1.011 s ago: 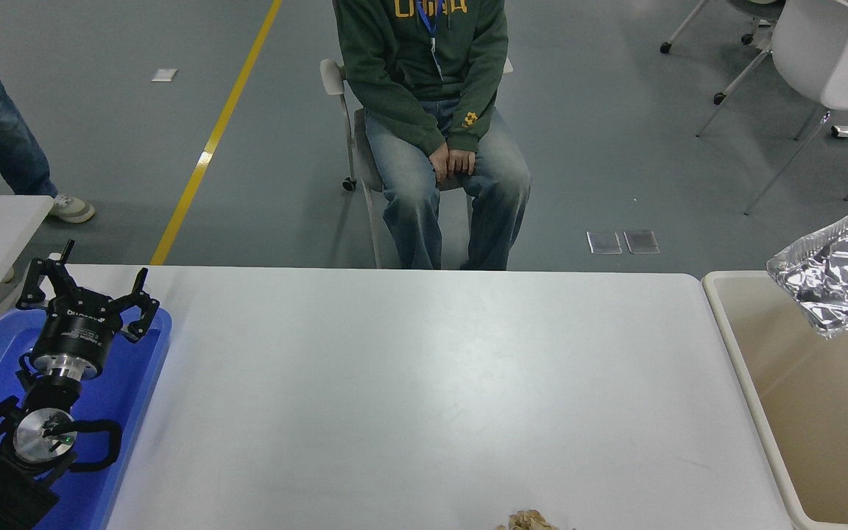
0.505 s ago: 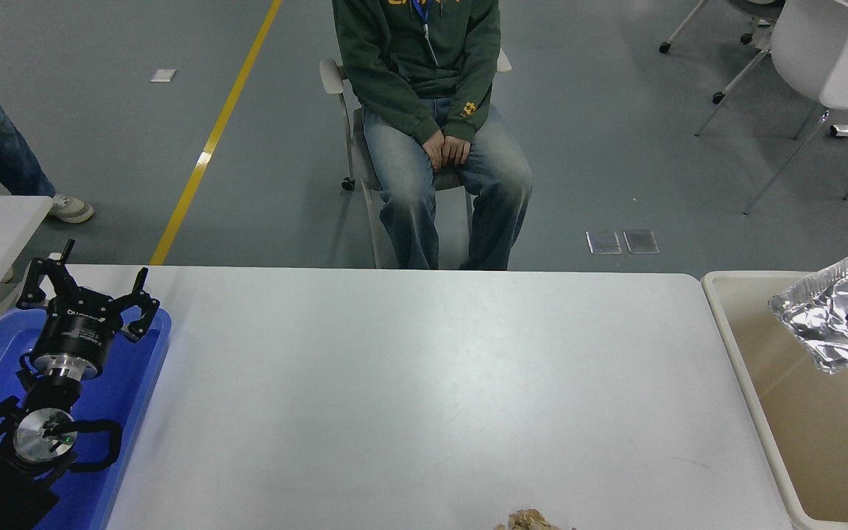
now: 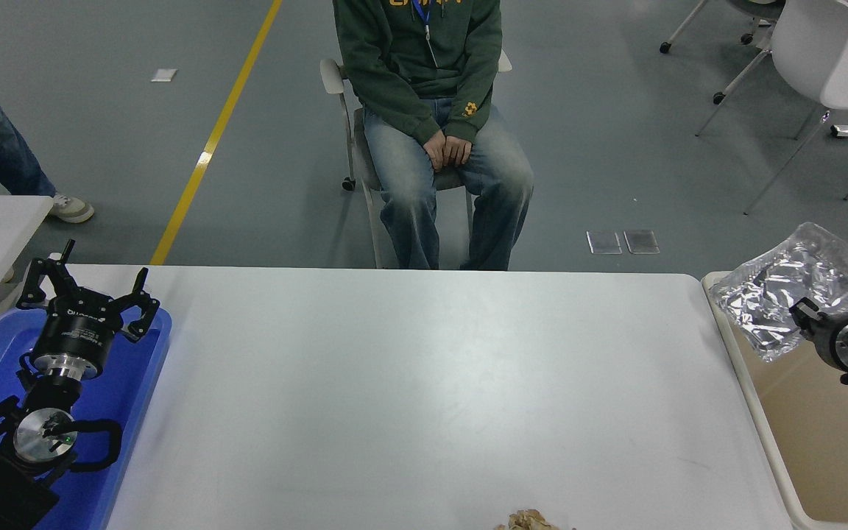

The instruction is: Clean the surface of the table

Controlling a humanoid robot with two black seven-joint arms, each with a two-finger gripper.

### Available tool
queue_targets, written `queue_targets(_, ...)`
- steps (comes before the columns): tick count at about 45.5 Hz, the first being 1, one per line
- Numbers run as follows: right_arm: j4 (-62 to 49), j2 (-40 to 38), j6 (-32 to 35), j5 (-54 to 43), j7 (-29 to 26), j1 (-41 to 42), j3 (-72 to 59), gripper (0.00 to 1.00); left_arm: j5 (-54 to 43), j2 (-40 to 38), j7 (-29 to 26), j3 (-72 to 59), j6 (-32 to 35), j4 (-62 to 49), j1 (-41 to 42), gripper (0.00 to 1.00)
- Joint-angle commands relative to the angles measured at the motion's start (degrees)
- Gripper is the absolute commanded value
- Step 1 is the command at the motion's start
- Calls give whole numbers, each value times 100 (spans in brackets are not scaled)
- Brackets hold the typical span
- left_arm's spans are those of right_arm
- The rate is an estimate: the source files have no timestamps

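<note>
At three o'clock the right gripper is clamped on a crumpled clear plastic bag above the beige bin. The table surface runs nine to three. The left gripper sits parked at eight o'clock, fingers spread.

Not much to read here. The clearest print is the yellow lettering across the chest of the green hoodie on the person seated at the far side of the desk, but the top edge of the view cuts it off, so only the bottoms of the letters show and no word can be made out. A small yellow emblem sits on that hoodie's sleeve cuff, a shape and no letters. The left tool, parked over the blue tray, carries a white brand mark on its black body, too small and turned away to spell out.
</note>
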Motion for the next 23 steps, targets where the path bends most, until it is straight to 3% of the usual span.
queue_targets(1, 18, 124, 29, -17, 383, -19, -27, 0, 0, 0, 8, 0, 0, 0, 1, 100)
queue_targets(23, -96, 62, -68, 18, 375, -19, 184, 0, 0, 0, -1, 0, 0, 0, 1, 100)
